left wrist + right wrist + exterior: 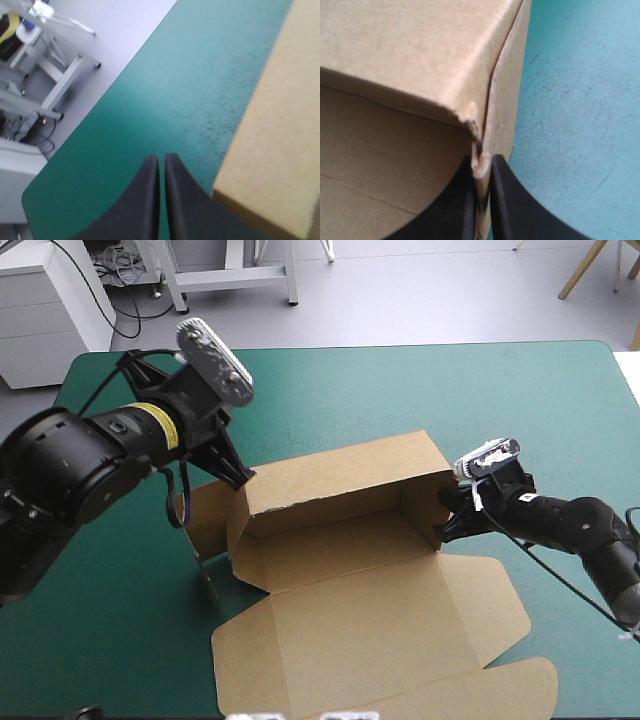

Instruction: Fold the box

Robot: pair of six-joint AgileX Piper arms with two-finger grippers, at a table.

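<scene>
The brown box (370,610) lies mid-table as an open tray. Its back wall (340,475) is raised and doubled over, and its lid lies flat toward the near edge. My left gripper (243,478) is at the back wall's left corner. In the left wrist view it (161,159) is shut with nothing between the fingers, and the box (275,150) is just beside it. My right gripper (443,528) is at the right end wall. In the right wrist view it (481,162) pinches the board's edge at the corner of the box (410,50).
A side flap (205,515) of the box sticks out to the left, under my left arm. The lid's rounded tab (520,685) reaches close to the table's near edge. The teal-green cover (400,390) stretches from behind the box to the far edge.
</scene>
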